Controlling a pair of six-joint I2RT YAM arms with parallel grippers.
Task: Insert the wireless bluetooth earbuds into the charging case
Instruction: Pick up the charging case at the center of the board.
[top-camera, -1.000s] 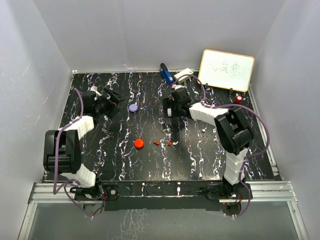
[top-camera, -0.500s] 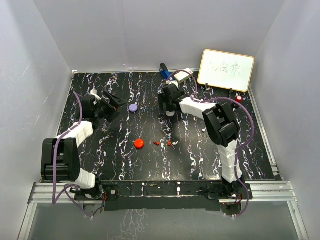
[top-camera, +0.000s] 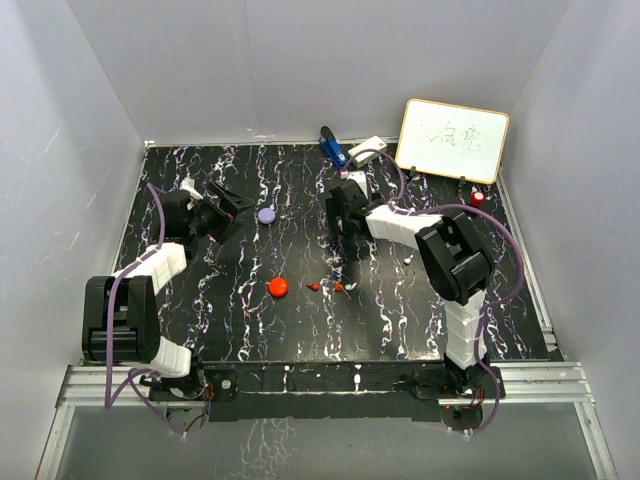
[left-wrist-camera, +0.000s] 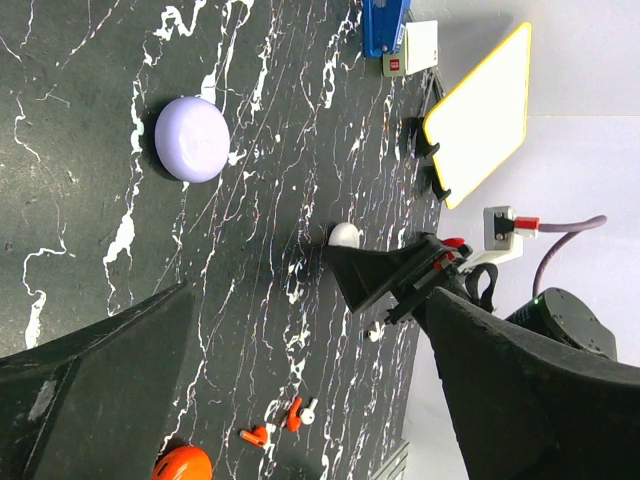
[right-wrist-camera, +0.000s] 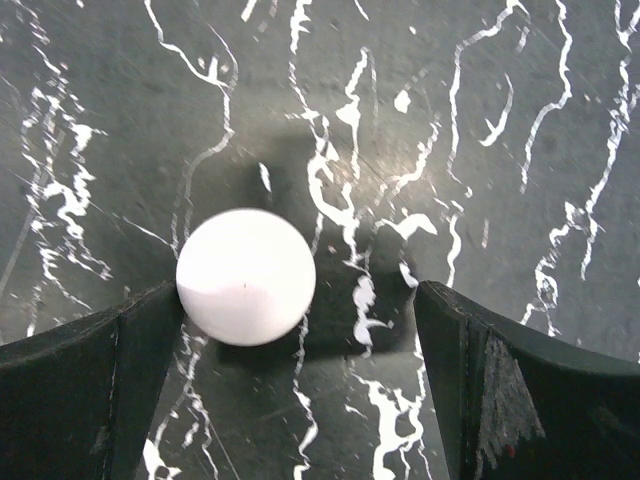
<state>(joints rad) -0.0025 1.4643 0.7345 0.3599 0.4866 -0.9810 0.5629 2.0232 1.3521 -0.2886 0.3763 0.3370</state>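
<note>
- Grasping a case is judged to be the step in hand: the right gripper (top-camera: 343, 218) hangs low over the white case (right-wrist-camera: 246, 290), jaws open and straddling it.
- In the right wrist view the case sits off-centre. It is against or just beside the finger (right-wrist-camera: 100, 400) at the left of that view and well apart from the other. Contact cannot be confirmed.
- The next move, as judged, is to centre the jaws on the case and then close gently, because the smooth round dome may slip sideways.
- The left gripper (top-camera: 232, 200) is open and empty, aimed at the purple case (top-camera: 266, 214) near its tips.
- No earbud is in a case yet. Two red earbuds (left-wrist-camera: 254, 436) lie loose on the table (top-camera: 250, 320) near its middle, close to the red case (top-camera: 278, 287). A white earbud (left-wrist-camera: 310, 406) lies just beside them.
- Each earbud is tiny, far smaller than the button-like cases. Finer detail is too small to tell.
</note>
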